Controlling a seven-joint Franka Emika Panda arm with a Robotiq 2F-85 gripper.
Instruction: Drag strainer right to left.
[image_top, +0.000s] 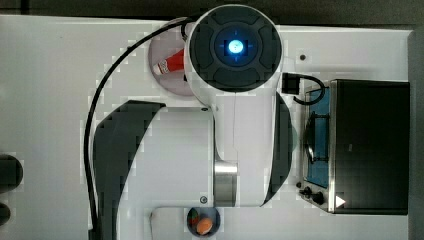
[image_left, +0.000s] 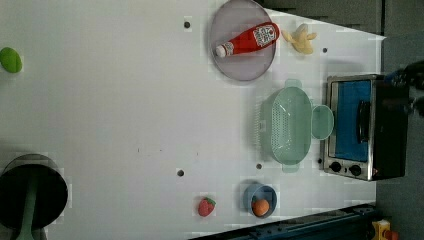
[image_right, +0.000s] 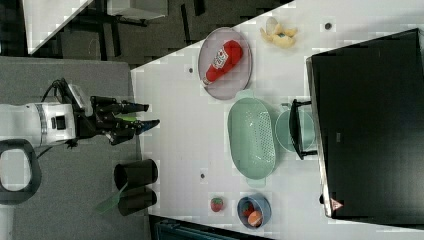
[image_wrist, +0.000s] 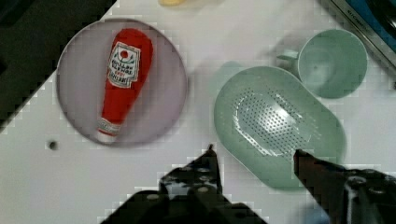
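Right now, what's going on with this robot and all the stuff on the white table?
One robot arm hovers above the table with its gripper open, jaws spread well away from the mint-green strainer, not touching it. The strainer sits empty beside a matching mug, which is next to a toaster oven. A ketchup bottle lies on a grey plate nearby. Nothing is grasped.

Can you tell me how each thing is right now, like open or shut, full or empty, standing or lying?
Gripper: jaws open, holding nothing.
Strainer: upright, empty.
Mug: upright, empty, beside the strainer.
Ketchup bottle: lying on the plate.
Blue bowl: holds an orange fruit.
Toaster oven: door shut.
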